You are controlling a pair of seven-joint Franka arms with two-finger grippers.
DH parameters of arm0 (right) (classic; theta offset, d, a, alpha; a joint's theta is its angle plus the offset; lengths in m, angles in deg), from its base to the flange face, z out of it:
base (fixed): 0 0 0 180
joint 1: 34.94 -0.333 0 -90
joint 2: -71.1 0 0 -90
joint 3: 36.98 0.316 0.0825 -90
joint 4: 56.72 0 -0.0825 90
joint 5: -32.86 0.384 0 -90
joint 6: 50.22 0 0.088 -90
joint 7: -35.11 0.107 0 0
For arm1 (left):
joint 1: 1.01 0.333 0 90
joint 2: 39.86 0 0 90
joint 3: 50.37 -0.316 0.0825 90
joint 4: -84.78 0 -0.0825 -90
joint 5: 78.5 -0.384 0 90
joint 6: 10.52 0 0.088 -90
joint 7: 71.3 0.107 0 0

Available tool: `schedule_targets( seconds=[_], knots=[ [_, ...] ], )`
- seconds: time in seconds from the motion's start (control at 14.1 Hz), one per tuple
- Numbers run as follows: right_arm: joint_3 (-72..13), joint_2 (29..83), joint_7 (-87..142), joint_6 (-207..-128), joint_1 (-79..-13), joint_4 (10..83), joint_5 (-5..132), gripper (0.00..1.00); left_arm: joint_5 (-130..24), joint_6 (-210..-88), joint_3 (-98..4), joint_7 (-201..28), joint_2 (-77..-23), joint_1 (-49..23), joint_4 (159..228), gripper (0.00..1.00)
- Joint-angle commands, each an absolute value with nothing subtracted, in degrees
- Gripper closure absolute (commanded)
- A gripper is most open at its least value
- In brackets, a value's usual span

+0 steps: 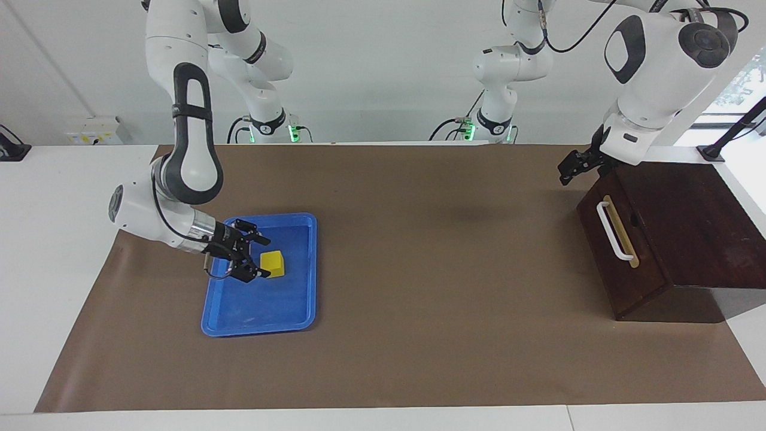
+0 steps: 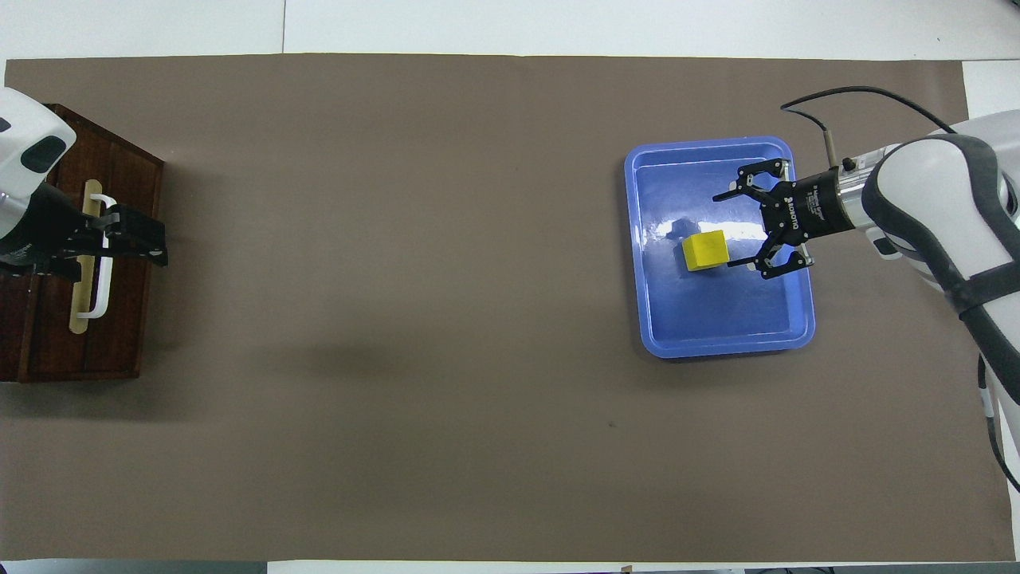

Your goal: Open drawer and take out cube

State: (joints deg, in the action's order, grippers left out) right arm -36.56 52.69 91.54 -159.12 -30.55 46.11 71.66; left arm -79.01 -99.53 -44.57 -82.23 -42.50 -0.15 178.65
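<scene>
Cube (image 1: 272, 262), small and bright yellow, sits on the floor of a shallow blue tray (image 1: 297, 311) toward the right arm's end of the table. Right gripper (image 1: 258, 258) hangs low over the tray just beside the cube, claw wide, touching nothing; white lettering on its black body is too small to read. Well apart, at the left arm's end, the dark brown drawer (image 1: 646, 263) stands shut, its white bar handle (image 1: 613, 230) on a tan strip. Left gripper (image 1: 567, 172) hovers near the drawer's upper edge, fingers spread, empty. Brown paper (image 1: 455, 335) covers the table.
</scene>
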Motion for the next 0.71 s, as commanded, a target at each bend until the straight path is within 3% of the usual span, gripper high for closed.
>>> schedule_targets(
  seconds=[0.0,0.28,0.64],
  knots=[
    [-36.1,57.5,91.9,-153.4,-30.1,42.9,64.5,0.0,-78.3,-97.1,-45.4,-79.1,-42.5,-0.8,176.6,0.0],
    [-36.0,58.3,86.6,-142.7,-30.7,33.3,56.0,0.0,-78.5,-96.3,-45.1,-77.7,-42.1,-0.4,176.6,0.0],
    [-35.5,63.3,56.3,-139.9,-31.6,32.1,42.5,0.0,-78.3,-96.1,-44.9,-75.9,-42.8,0.3,175.3,0.0]
  ],
)
